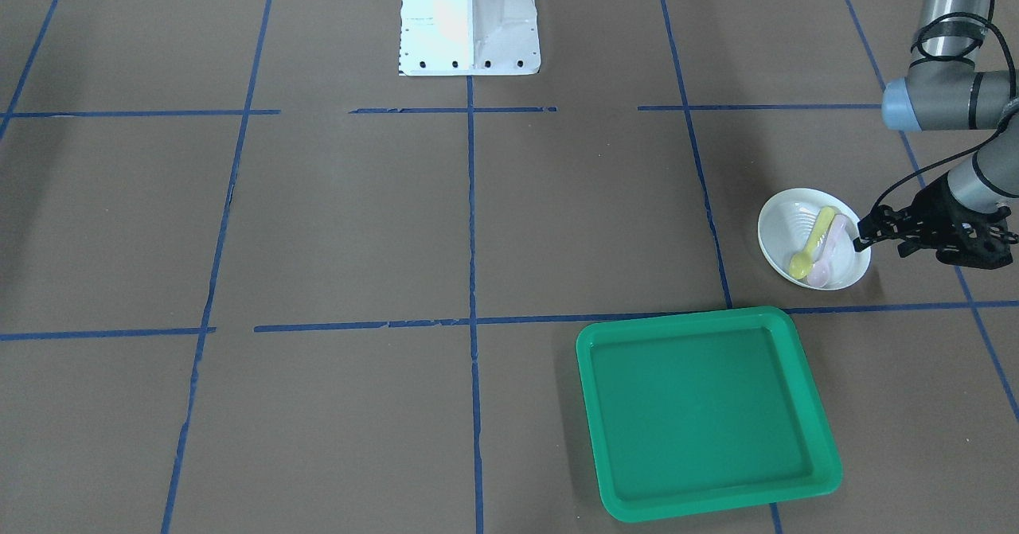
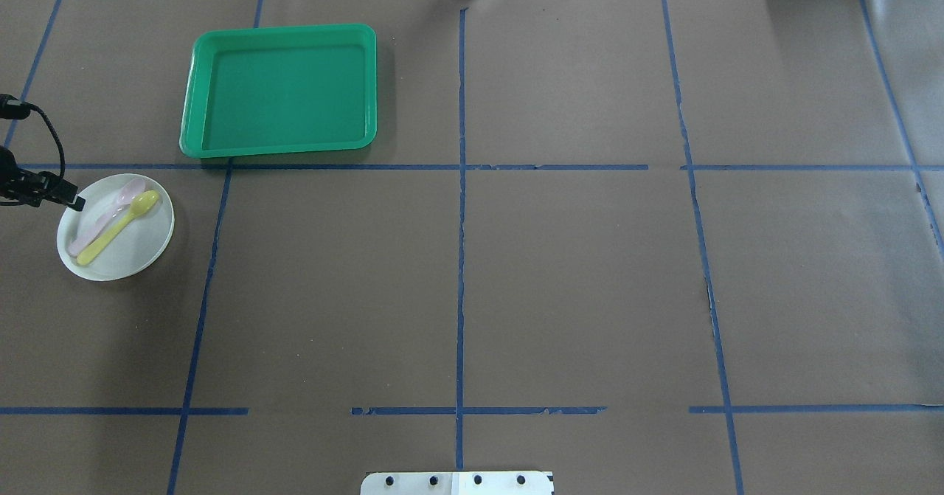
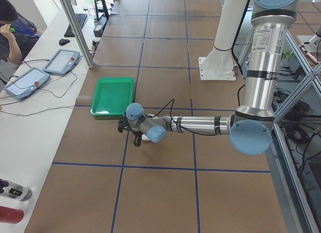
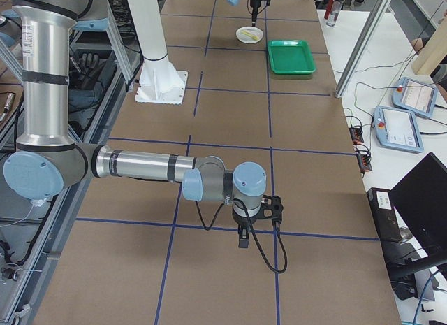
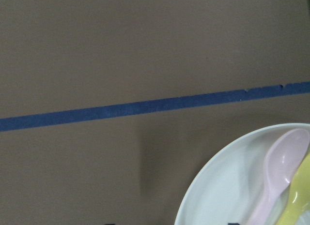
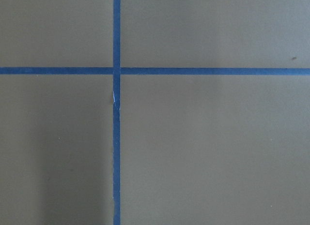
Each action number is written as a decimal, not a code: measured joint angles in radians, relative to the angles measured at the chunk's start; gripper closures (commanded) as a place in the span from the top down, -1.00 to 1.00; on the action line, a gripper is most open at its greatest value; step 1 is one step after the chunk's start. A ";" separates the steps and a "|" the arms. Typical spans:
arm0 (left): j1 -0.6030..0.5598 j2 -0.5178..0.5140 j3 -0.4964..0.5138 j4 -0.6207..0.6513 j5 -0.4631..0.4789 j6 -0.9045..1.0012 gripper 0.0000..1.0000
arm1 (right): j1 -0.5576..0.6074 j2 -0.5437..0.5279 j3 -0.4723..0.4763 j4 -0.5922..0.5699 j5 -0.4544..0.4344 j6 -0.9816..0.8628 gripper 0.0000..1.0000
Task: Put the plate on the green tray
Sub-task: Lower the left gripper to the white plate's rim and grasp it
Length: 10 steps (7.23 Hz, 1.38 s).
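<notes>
The white plate (image 1: pixel 784 228) lies on the table at my left, with a yellow spoon (image 1: pixel 812 243) and a pink spoon (image 1: pixel 829 254) in it. It also shows in the overhead view (image 2: pixel 122 251) and the left wrist view (image 5: pixel 227 186). My left gripper (image 1: pixel 861 233) is at the plate's outer rim. Its jaws look open, one fingertip on each side of the rim. The green tray (image 1: pixel 700 407) is empty and lies just beyond the plate, apart from it. My right gripper (image 4: pixel 241 240) hangs low over bare table far from both; its jaws are open.
The robot's white base (image 1: pixel 470 21) stands at the middle of the near table edge. Blue tape lines (image 2: pixel 461 185) divide the brown table cover. Operator tablets (image 3: pixel 42 72) and a person sit beyond the far edge.
</notes>
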 measured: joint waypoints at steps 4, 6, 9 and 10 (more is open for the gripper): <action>0.010 -0.014 0.020 0.000 0.000 -0.003 0.22 | 0.000 0.000 0.000 0.000 0.000 0.000 1.00; 0.031 -0.018 0.026 0.000 0.000 -0.003 -0.04 | 0.000 0.000 0.000 0.000 0.000 0.000 1.00; 0.045 -0.020 0.025 -0.001 0.000 0.006 -0.88 | 0.000 0.000 0.000 0.000 0.000 0.000 1.00; 0.045 -0.017 0.023 -0.001 0.000 0.022 -1.00 | 0.000 0.000 0.000 0.000 0.000 0.000 1.00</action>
